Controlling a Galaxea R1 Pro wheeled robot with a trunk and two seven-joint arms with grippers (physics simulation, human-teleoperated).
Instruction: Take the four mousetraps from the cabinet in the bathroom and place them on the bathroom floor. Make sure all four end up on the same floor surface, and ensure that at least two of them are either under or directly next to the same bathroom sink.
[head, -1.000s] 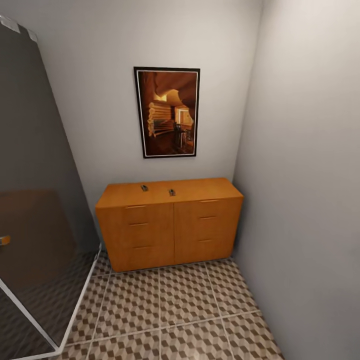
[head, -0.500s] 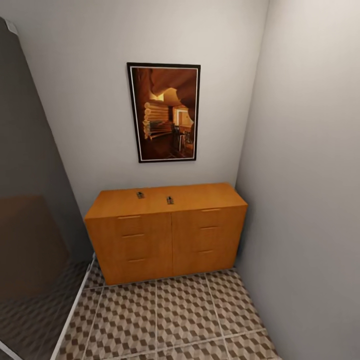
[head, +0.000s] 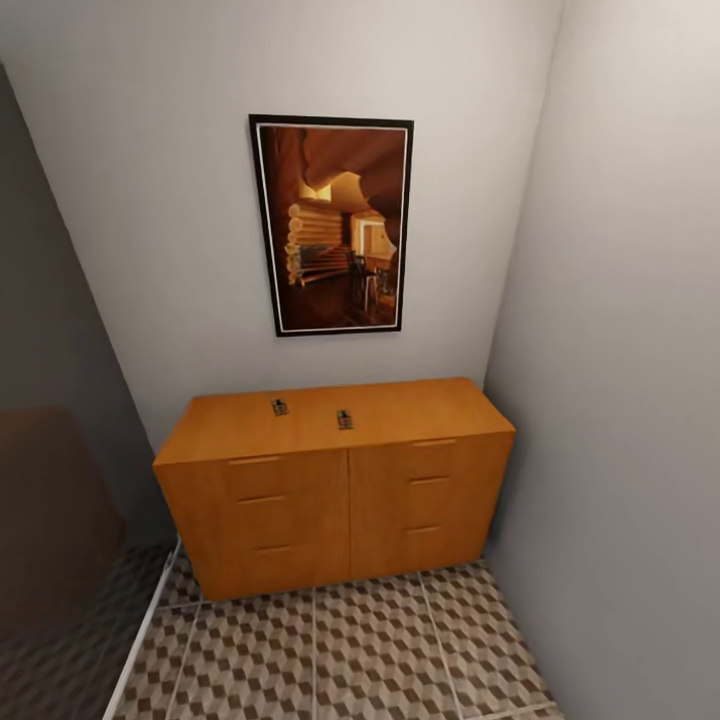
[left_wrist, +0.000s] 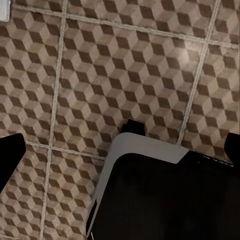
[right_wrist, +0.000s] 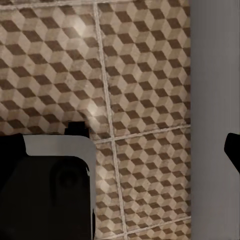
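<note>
Orange-brown cabinet (head: 335, 490) stands ahead against the wall, two small traps (head: 279, 406) on its top. I'm approaching; my tools' spread I cannot tell. Next I must close in and reach.

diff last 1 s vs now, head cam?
The camera moved closer to the cabinet and turned away from the shower glass; cabinet and picture appear larger. Unchanged: two mousetraps on the cabinet top, drawers shut.
</note>
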